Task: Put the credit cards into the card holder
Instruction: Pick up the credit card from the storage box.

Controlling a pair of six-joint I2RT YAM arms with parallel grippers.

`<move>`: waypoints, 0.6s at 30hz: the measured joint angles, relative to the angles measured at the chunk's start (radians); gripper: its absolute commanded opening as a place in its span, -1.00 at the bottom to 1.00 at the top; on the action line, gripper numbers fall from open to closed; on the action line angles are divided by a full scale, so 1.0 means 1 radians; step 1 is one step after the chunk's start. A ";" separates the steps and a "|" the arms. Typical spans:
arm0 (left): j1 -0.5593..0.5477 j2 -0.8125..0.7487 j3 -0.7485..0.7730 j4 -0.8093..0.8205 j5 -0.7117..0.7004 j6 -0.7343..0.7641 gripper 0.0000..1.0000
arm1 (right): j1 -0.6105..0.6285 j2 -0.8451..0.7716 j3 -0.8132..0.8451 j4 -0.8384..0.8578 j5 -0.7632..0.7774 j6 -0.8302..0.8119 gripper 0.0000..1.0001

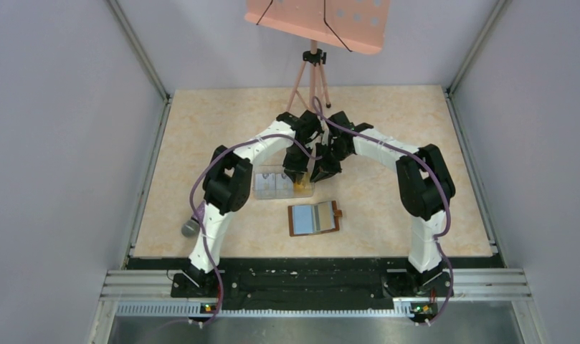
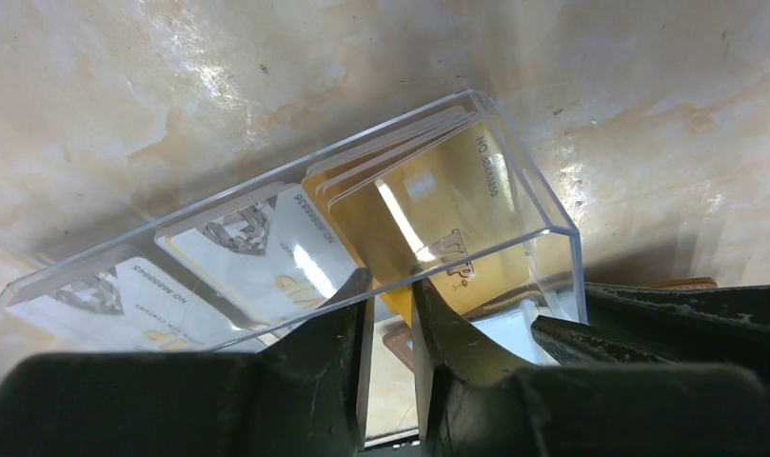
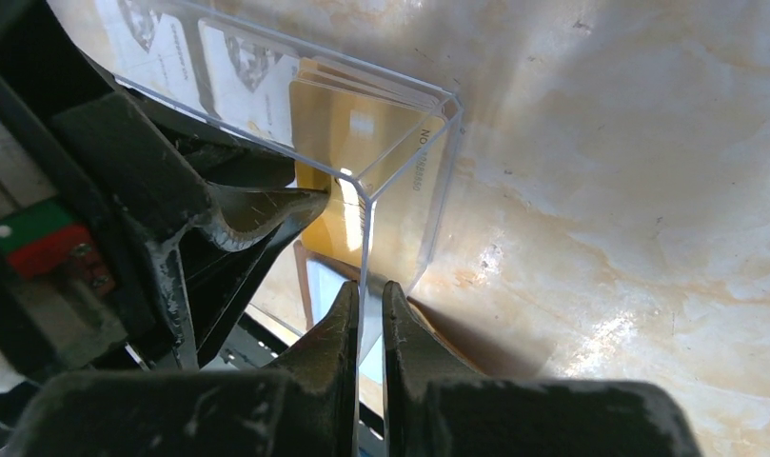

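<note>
The left claw (image 2: 390, 286) has its jaws close together, with the lower corner of a gold card (image 2: 428, 209) and the near wall of a clear box (image 2: 556, 221) between them; I cannot tell whether they pinch. The right claw (image 3: 365, 300) is closed on the box's corner wall. The gold card leans in the end compartment ahead of others like it, and pale cards (image 2: 257, 257) lie in the two other compartments. The box sits near the middle of the table (image 1: 416, 122). The brown wallet (image 1: 314, 218) lies open just beside it, toward the near edge.
</note>
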 measured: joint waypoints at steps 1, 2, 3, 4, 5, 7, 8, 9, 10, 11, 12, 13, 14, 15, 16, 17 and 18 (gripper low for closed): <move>-0.002 0.002 0.005 -0.005 -0.003 0.002 -0.51 | 0.000 0.000 0.000 0.000 0.000 0.000 -1.00; -0.004 0.005 0.013 -0.010 -0.008 0.003 -0.52 | 0.000 0.000 0.000 0.000 0.000 0.000 -1.00; -0.005 0.006 0.017 -0.014 -0.013 0.003 -0.55 | -0.001 0.000 0.000 -0.001 0.000 0.000 -1.00; -0.007 0.007 0.019 -0.018 -0.018 0.004 -0.60 | -0.002 0.000 0.000 -0.001 -0.001 0.000 -1.00; -0.009 0.007 0.020 -0.019 -0.023 0.005 -0.68 | -0.002 0.000 0.000 -0.002 -0.001 0.000 -1.00; -0.011 0.007 0.022 -0.024 -0.029 0.006 -0.80 | -0.002 0.000 0.000 -0.002 -0.001 0.000 -1.00; -0.011 0.007 0.022 -0.028 -0.032 0.007 -0.83 | -0.002 0.000 0.000 -0.002 -0.001 0.000 -1.00; -0.011 0.007 0.022 -0.031 -0.035 0.009 -0.88 | -0.002 0.000 0.000 -0.003 -0.001 0.000 -1.00; -0.011 0.007 0.022 -0.032 -0.035 0.010 -0.90 | -0.002 0.000 0.000 -0.005 -0.001 0.000 -1.00; -0.011 0.007 0.022 -0.035 -0.035 0.010 -0.91 | -0.002 -0.001 0.000 -0.008 -0.002 0.000 -1.00; -0.011 0.007 0.022 -0.036 -0.035 0.010 -0.93 | -0.002 -0.001 0.000 -0.011 -0.002 -0.001 -1.00; -0.011 0.007 0.022 -0.036 -0.034 0.010 -0.96 | -0.002 -0.001 0.000 -0.012 -0.002 -0.001 -1.00; -0.011 0.006 0.022 -0.036 -0.034 0.010 -0.97 | -0.002 -0.001 0.000 -0.013 -0.003 -0.001 -1.00; -0.011 0.005 0.022 -0.036 -0.033 0.010 -0.98 | -0.002 -0.001 0.000 -0.013 -0.003 -0.001 -1.00; -0.011 0.004 0.022 -0.036 -0.032 0.010 -1.00 | -0.002 -0.001 0.001 -0.013 -0.003 -0.001 -1.00; -0.011 0.002 0.022 -0.036 -0.031 0.009 -1.00 | -0.002 -0.001 0.001 -0.014 -0.003 -0.002 -1.00; -0.011 -0.001 0.022 -0.036 -0.029 0.009 -1.00 | -0.002 -0.001 0.001 -0.015 -0.003 -0.001 -1.00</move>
